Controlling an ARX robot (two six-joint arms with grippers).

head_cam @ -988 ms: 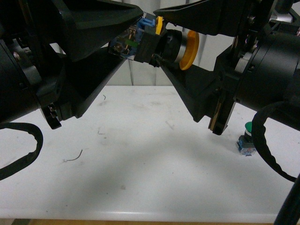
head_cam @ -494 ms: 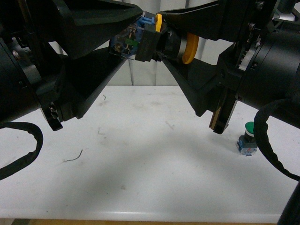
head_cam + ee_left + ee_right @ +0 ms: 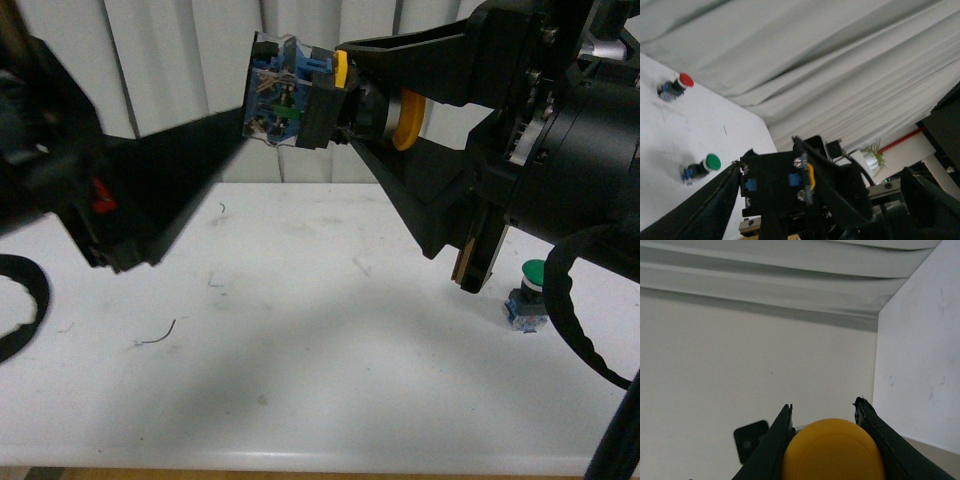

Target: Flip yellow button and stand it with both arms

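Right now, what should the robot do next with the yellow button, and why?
Probably lower the right hand toward the white table, turning the yellow button upright. That hand alone grips it, sideways and high in the air; the left hand looks open, with one finger just beside the contact block.

Scuffed white tabletop before pale pleated curtains, soft even light.
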